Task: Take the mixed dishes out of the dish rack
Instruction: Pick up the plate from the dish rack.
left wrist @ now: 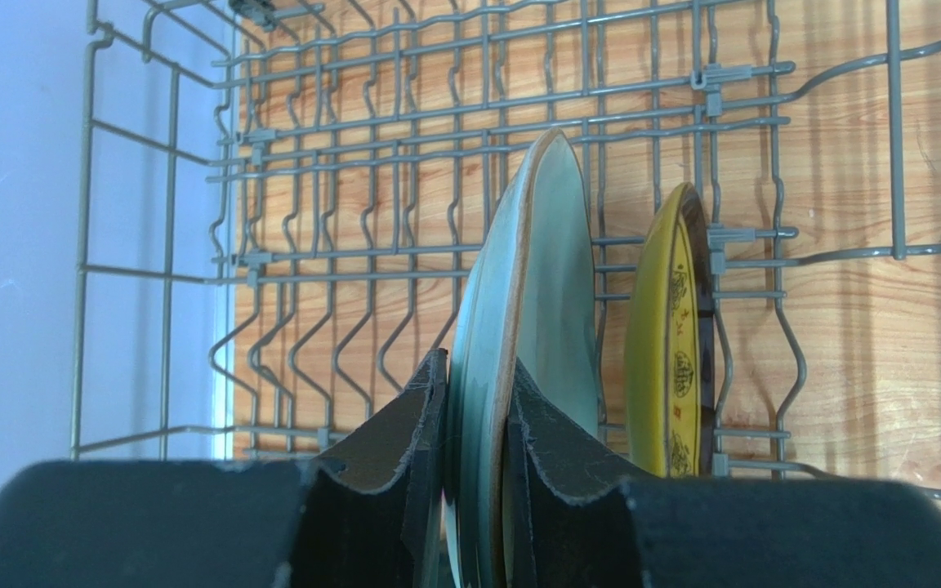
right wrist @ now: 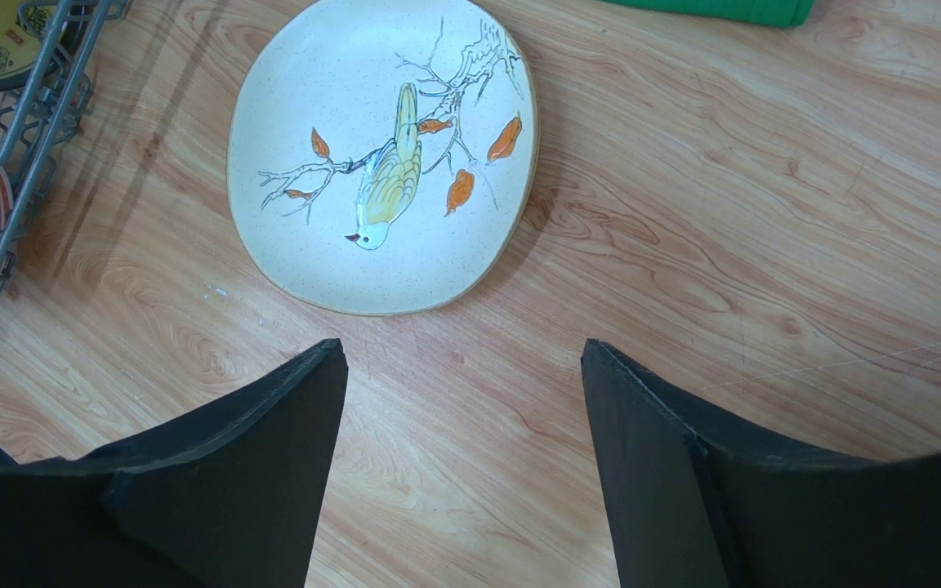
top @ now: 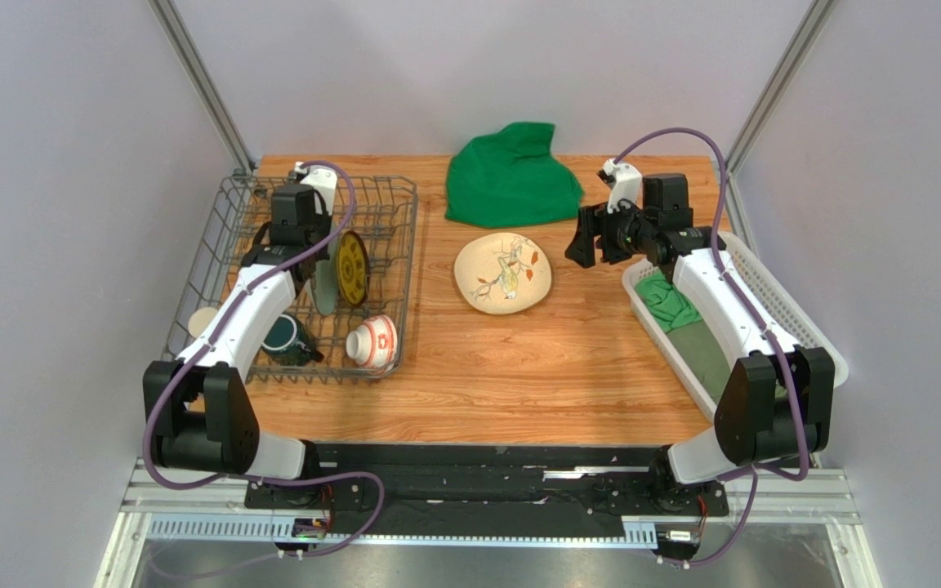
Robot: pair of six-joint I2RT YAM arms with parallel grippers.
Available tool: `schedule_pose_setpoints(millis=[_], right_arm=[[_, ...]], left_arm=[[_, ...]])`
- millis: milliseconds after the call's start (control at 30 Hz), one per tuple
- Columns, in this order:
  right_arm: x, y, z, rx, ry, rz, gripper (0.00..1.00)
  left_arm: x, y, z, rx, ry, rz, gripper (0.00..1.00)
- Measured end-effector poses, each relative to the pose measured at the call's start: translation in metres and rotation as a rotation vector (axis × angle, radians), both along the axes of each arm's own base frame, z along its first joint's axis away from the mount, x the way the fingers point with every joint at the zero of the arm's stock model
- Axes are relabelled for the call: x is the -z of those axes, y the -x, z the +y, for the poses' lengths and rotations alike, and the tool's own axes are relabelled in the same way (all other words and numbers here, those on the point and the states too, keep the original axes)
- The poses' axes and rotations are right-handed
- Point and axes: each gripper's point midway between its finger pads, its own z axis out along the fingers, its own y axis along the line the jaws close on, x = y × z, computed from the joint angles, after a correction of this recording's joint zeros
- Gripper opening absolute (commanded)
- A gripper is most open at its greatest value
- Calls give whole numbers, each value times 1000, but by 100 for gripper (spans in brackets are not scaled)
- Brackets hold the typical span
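Dish rack (top: pixel 380 208): grey wire grid with upright prongs, on the left of the wood-grain counter (top: pixel 586 355).
Near end: dark teal mug (top: pixel 285 337), red-and-white bowl (top: pixel 372 342) and beige cup (top: pixel 202 322) sat inside.
Left hand (left wrist: pixel 476 392): clamped on the smooth pale green plate (left wrist: pixel 537 306), which stood on edge.
Yellow patterned plate (left wrist: pixel 672 343): glossy, upright just beside it.
Right hand (right wrist: pixel 463 355): spread wide, empty.
Cream floral plate (right wrist: pixel 383 147): speckled, flat on the counter.
Green cloth (top: pixel 512 178): crumpled, farthest.
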Motion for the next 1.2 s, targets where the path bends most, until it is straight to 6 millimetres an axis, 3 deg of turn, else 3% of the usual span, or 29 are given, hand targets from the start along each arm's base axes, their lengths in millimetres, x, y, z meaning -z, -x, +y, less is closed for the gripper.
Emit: schedule_pose_setpoints(millis=[167,533,767,900,1033,1200], right_arm=[[2,0,0,-1,0,4,74],[2,1,2,-10,-7,8,74],[-2,6,10,-53,-44,14,74],[-17,11,24,-122,-113,6,74],[-49,15,42,-211,-207,-32,74],[-87,19,61,-293,-296,-89,74]], left_arm=[[-14,6,2,-19,6,-3,0],[-63,14,5,-31,14,-83,0],[-113,27,9,-39,7,-180,0],[-150,43,5,-4,27,-269,0],[-188,64,-12,93,85,-365,0],[-210,82,-43,250,184,-414,0]])
